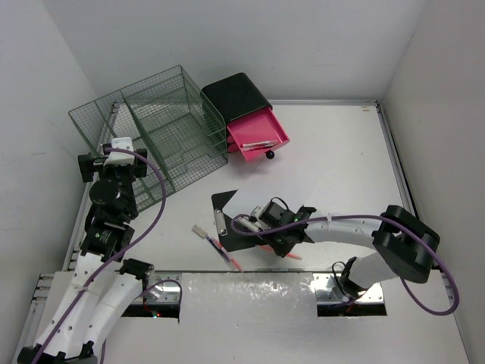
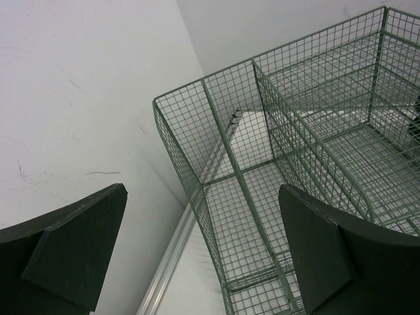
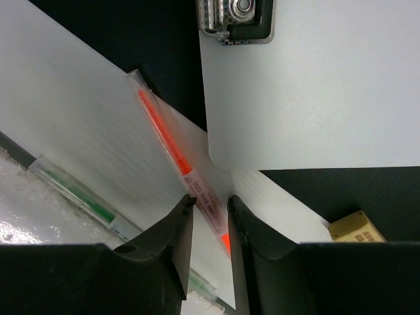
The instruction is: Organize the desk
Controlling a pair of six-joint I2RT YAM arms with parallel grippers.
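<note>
White and matte, the desk [image 1: 341, 167] fills most of my top view, running from the arm bases at 6 o'clock to the back wall at 12. At 10 o'clock on it stands a green wire rack [image 1: 151, 129]. Just beside that, at 12 o'clock, is a black box [image 1: 242, 95] with a pink drawer [image 1: 258, 133] pulled out. Near the centre lies a black clipboard [image 1: 227, 206], with white paper [image 3: 308, 98] under its metal clip [image 3: 236, 16]. My right gripper [image 3: 210, 203] is down at 5 o'clock of centre, at the clipboard's near edge. Its jaws are drawn narrow on an orange pen [image 3: 164, 131] in a clear sleeve, one finger against each side as far as I can see, and the pen lies flat on the desk. A green pen [image 3: 72, 190], also sleeved, lies near it toward 6 o'clock. At 7 o'clock of centre I see another pen [image 1: 221, 250] and a small tan eraser [image 1: 199, 230], close together. My left gripper [image 2: 202, 189] hangs at 9 o'clock with its jaws wide and nothing between them, facing the rack's outer corner.
</note>
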